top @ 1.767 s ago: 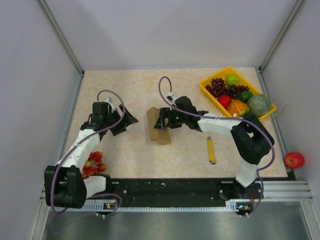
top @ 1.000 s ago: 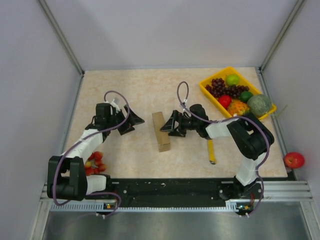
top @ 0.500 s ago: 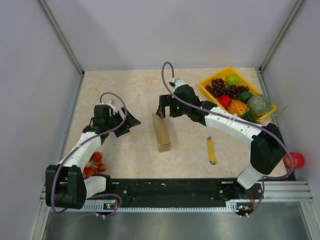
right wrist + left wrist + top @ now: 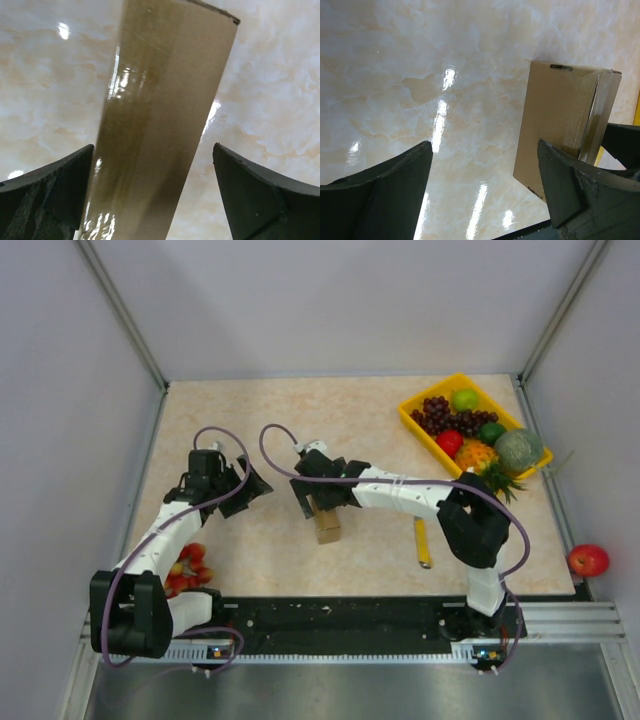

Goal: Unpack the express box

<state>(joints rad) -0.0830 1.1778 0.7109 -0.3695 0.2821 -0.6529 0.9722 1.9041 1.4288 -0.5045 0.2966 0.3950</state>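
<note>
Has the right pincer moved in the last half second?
Yes. The right pincer swung toward the near edge and slightly left, away from the yellow plastic fruit tray, now over the small brown cardboard express box.

No text, label, brand, number or sign can be read in any of the views. The small plain brown cardboard carton [image 4: 565, 125] shows bare faces under a glossy strip of clear tape [image 4: 150, 130] — no printing, no shipping label — and a tiny dark mark at its top edge in the left wrist view is too small to make out. The yellow rectangular plastic tray [image 4: 418, 424] and the pale marbled counter [image 4: 280, 420] carry no lettering that can be made out from above.
</note>
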